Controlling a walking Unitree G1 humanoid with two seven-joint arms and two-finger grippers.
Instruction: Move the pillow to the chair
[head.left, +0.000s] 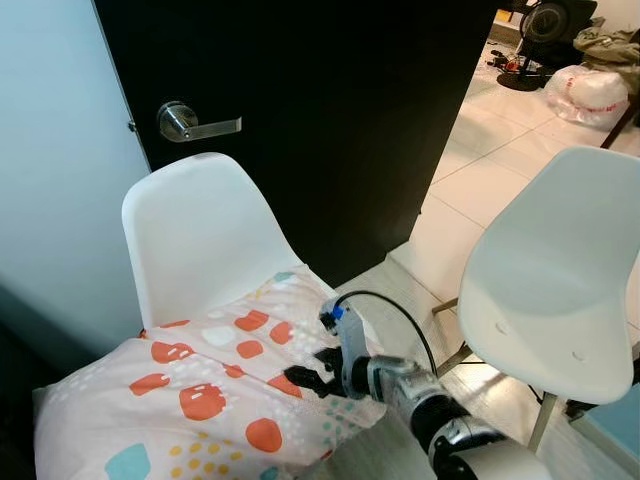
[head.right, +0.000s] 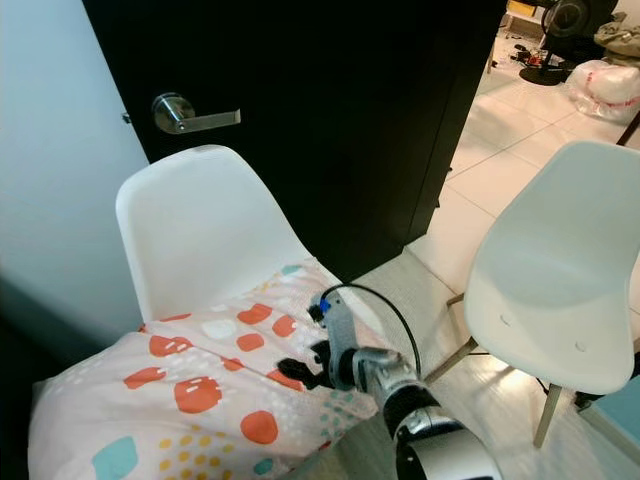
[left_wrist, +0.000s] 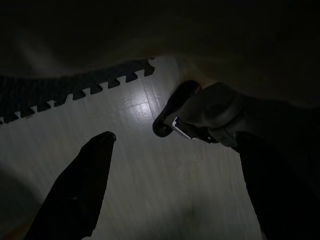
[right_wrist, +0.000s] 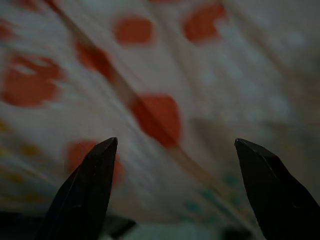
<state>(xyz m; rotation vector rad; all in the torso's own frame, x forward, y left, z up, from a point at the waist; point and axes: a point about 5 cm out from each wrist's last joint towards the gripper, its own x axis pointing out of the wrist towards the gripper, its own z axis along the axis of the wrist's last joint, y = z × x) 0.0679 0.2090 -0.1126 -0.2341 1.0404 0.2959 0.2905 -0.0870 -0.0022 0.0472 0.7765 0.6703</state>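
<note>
A pale pillow (head.left: 200, 385) with orange, yellow and teal spots lies across the seat of a white shell chair (head.left: 200, 230) and hangs over its front. My right gripper (head.left: 315, 372) is at the pillow's right edge, above the fabric. In the right wrist view its black fingers (right_wrist: 92, 175) stand apart, open, with the spotted cloth (right_wrist: 155, 115) close in front of them. The left gripper (left_wrist: 175, 137) hangs low in shadow over a pale floor, open, with nothing between its fingers.
A black door (head.left: 330, 100) with a silver lever handle (head.left: 190, 122) stands right behind the chair. A second white chair (head.left: 560, 270) is at the right. Tiled floor (head.left: 480, 180) runs back to a white bag (head.left: 592, 88) and clutter.
</note>
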